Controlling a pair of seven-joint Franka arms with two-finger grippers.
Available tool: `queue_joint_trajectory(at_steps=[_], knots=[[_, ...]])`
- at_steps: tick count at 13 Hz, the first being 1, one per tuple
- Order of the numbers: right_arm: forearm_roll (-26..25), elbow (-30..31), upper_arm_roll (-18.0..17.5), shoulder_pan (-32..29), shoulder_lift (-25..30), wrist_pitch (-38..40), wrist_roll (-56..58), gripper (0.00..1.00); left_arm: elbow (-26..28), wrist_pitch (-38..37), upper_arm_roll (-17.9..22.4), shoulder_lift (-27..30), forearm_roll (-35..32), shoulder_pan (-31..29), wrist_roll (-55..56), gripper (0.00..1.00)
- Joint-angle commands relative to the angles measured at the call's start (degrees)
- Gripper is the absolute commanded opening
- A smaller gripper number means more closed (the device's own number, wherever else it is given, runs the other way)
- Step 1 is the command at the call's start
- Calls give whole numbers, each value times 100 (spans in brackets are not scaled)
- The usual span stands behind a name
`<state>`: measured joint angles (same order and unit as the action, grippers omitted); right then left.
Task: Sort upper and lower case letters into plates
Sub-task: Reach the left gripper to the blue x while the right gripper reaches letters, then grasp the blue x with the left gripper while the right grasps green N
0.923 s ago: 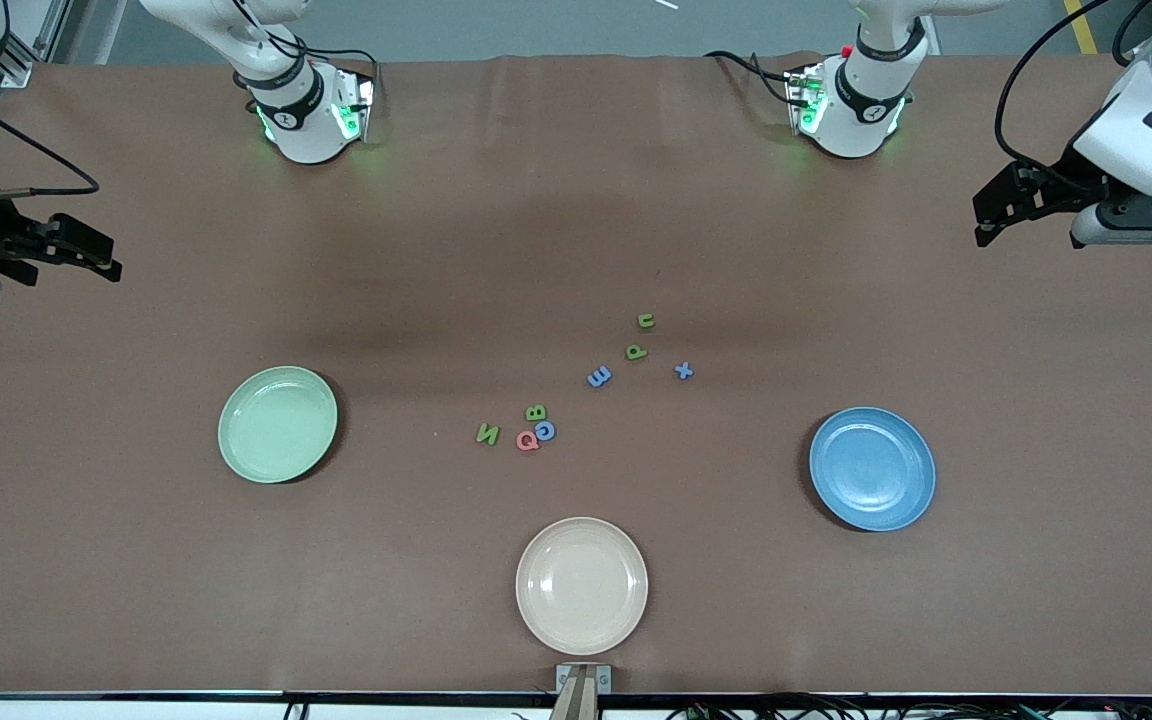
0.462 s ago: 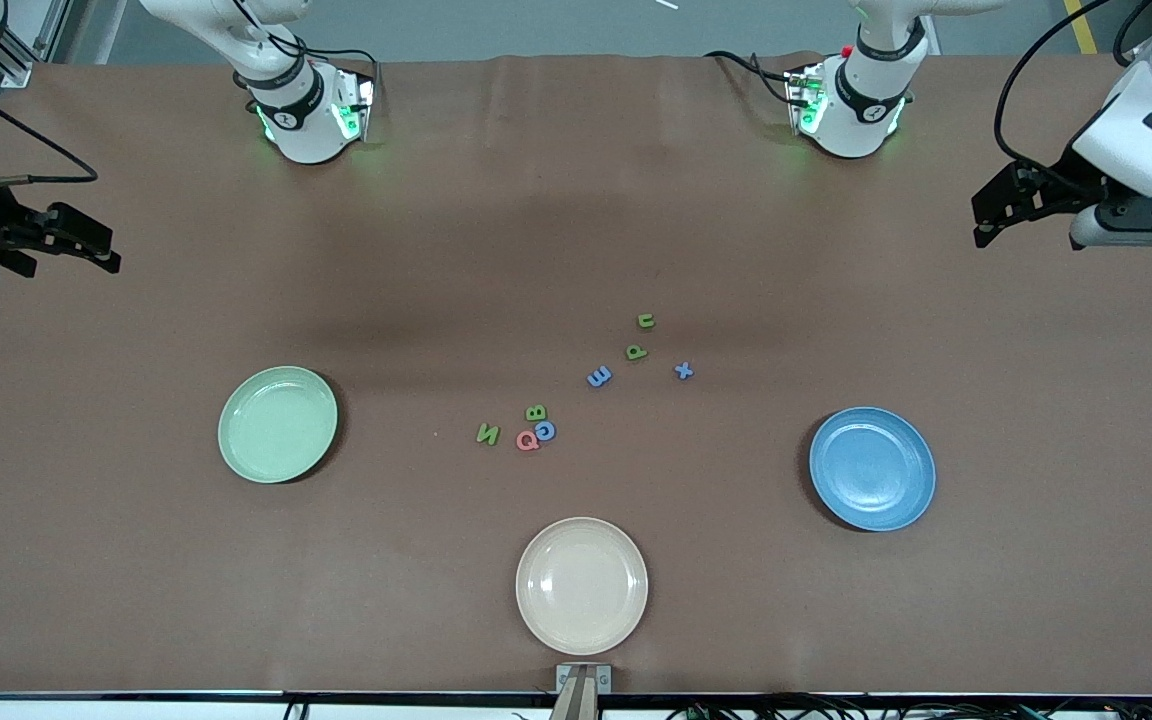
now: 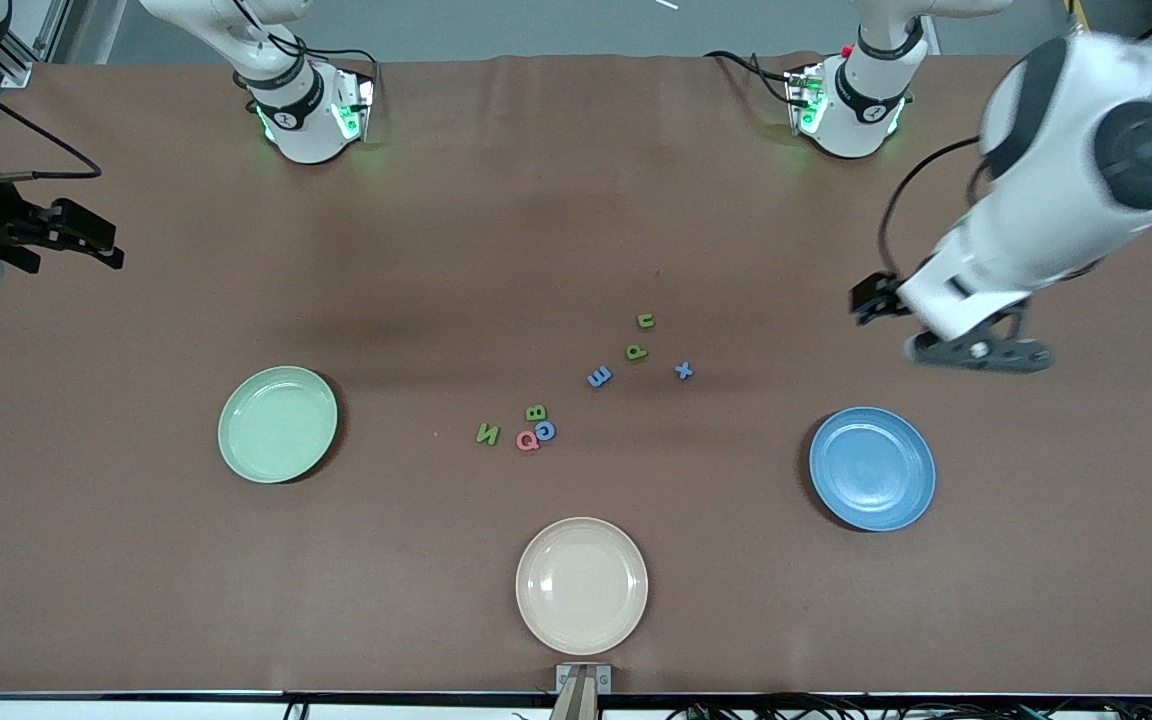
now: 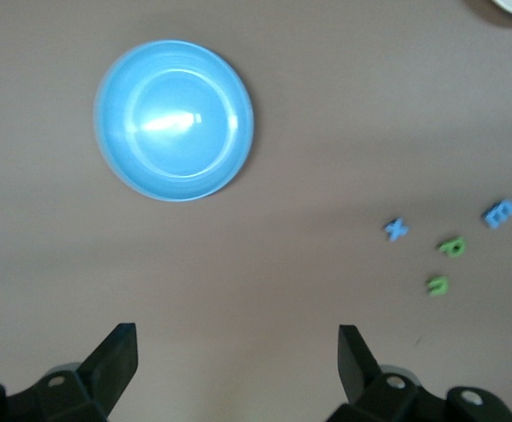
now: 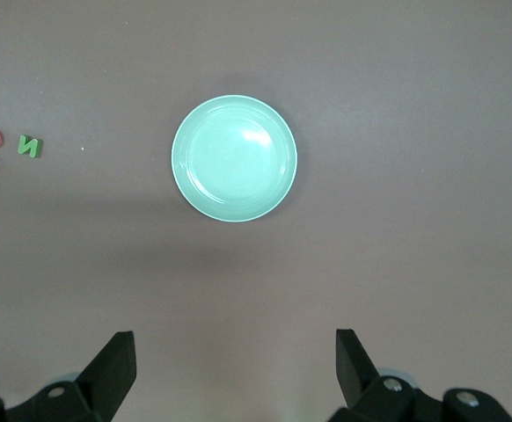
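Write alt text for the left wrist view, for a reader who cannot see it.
The open left gripper hangs above bare brown table, holding nothing. An empty blue plate lies on the table, and off to one side sit four small letters: a blue x, a green p, a green u and a blue m.

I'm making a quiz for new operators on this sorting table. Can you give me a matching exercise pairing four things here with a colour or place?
Things:
1. letter Q
2. letter x
3. cream plate
4. left hand

Descriptions:
A. blue, lying toward the left arm's end of the letter scatter
B. open, up over bare table, above the blue plate in the front view
C. red, touching the blue G
D. nearest the front camera of the three plates, empty

Pairs: 1-C, 2-A, 3-D, 4-B
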<state>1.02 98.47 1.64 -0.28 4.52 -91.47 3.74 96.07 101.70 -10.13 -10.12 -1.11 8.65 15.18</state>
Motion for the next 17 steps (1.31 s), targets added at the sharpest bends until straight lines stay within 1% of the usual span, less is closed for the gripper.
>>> queue_joint_trajectory(at_steps=[1,3,4,5,6,7,8,9,10,11,12,13,15,17], knots=[[21,120,-14,11,172,-20,-40,100,500,709,-50,-216,-108,469,1263,100],[12,-64,-5,2,120,-2,-40,100,911,1419,-50,-437,-126,839,2213,100],[12,-99,-5,-7,41,-20,-75,100,1157,1867,-50,-525,-257,962,2574,100],[12,-178,-5,-15,-108,-29,-58,100,1290,2184,-50,-700,-336,1059,2804,100],[-49,-275,-5,11,-327,-98,-14,100,1413,2570,-50,-893,-354,1130,3119,100],[3,-319,-5,11,-799,-256,-22,100,1510,2957,-50,-1078,-363,1191,3453,98],[3,-528,-5,2,-1230,-396,-14,100,1546,3196,-50,-1245,-381,1279,3787,95],[-23,-757,-14,28,-1652,-441,-14,100,1538,3381,-42,-1464,-433,1341,4121,90],[-58,-942,-40,89,-1900,-503,-22,100,1538,3583,-42,-1614,-503,1368,4377,86],[-6,-909,-40,255,-1989,-912,-92,100,1538,3750,-50,-1772,-582,1377,4579,82],[29,-847,-49,326,-2199,-1238,-258,100,1546,3874,-42,-1896,-644,1438,4712,79],[125,-847,-67,493,-2453,-1424,-790,100,1538,3962,-42,-2019,-645,1464,4826,78],[485,-733,-58,897,-2858,-1899,-1653,100,1538,4138,-42,-2169,-645,1473,4880,77],[548,-689,-58,1362,-3131,-2338,-2373,100,1529,4270,-50,-2335,-645,1491,4880,74]])
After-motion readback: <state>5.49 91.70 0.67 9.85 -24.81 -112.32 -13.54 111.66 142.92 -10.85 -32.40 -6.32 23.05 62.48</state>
